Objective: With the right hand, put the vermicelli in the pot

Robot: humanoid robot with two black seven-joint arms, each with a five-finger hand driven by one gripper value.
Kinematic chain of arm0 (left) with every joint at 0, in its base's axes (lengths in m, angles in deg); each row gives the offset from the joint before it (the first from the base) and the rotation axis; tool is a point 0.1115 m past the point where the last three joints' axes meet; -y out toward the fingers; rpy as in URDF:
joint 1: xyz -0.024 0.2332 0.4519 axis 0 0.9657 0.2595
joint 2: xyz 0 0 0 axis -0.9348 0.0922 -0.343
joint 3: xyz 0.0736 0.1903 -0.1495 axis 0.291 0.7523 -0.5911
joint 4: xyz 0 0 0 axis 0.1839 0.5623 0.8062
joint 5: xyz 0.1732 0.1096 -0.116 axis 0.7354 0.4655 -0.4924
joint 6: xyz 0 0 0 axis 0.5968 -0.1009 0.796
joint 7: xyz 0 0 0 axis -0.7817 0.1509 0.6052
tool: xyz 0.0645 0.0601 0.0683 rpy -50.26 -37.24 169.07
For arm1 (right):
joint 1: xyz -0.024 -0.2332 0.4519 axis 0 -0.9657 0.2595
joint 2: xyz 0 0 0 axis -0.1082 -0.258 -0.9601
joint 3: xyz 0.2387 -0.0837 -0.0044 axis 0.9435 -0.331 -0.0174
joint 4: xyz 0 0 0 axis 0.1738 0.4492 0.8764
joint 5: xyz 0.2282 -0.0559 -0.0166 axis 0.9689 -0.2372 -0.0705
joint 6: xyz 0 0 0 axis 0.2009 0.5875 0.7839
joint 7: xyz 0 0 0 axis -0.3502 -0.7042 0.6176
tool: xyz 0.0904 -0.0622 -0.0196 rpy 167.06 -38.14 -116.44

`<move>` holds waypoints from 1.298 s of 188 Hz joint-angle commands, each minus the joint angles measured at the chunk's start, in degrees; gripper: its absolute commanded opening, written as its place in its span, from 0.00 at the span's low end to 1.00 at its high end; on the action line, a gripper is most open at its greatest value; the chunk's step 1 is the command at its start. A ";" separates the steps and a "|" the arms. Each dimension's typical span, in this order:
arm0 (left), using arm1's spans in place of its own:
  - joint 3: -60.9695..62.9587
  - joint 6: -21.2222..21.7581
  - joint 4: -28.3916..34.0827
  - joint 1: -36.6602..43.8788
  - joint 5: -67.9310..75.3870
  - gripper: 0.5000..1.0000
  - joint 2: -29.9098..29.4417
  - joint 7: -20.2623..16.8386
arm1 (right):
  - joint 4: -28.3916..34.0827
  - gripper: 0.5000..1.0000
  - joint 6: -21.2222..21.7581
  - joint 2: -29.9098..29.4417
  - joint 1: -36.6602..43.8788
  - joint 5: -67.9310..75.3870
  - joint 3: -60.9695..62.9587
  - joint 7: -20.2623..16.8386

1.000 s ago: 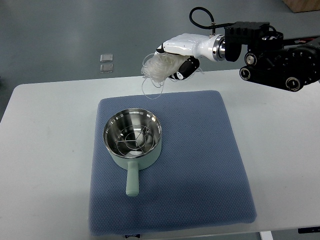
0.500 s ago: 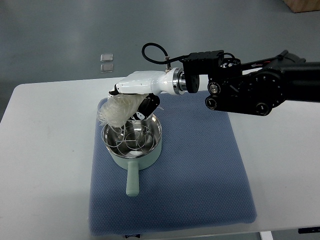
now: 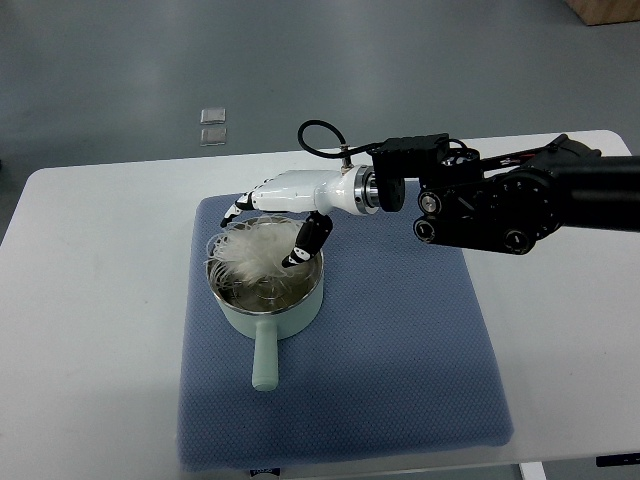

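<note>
A pale green pot (image 3: 262, 318) with a steel inside and a handle pointing toward me sits on the blue mat (image 3: 400, 340). A white tangle of vermicelli (image 3: 250, 257) lies in the pot's mouth, spilling over its far left rim. My right hand (image 3: 268, 225) hovers just above the pot's far side, its white fingers (image 3: 310, 238) spread apart and off the noodles. The right arm (image 3: 500, 200) reaches in from the right edge. The left arm is out of sight.
The mat lies on a white table (image 3: 90, 300). Two small clear packets (image 3: 212, 125) rest on the grey floor beyond the table's far edge. A brown box corner (image 3: 605, 10) shows at the top right.
The right hand carried the vermicelli from the far side of the table down over the pot, then opened its fingers; the noodles now lie in the pot.
</note>
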 commanded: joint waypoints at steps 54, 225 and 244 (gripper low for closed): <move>0.00 0.00 -0.10 0.00 0.03 1.00 0.00 0.00 | -0.01 0.79 0.03 7.03 -0.09 4.50 8.16 -0.09; 0.00 -0.09 0.17 0.00 -0.06 1.00 0.00 0.00 | -10.73 0.84 -10.34 7.20 -35.24 46.95 48.07 -7.56; 0.00 0.00 0.08 0.00 0.03 1.00 0.00 0.00 | -10.90 0.84 -10.17 7.11 -35.60 46.95 48.86 -7.56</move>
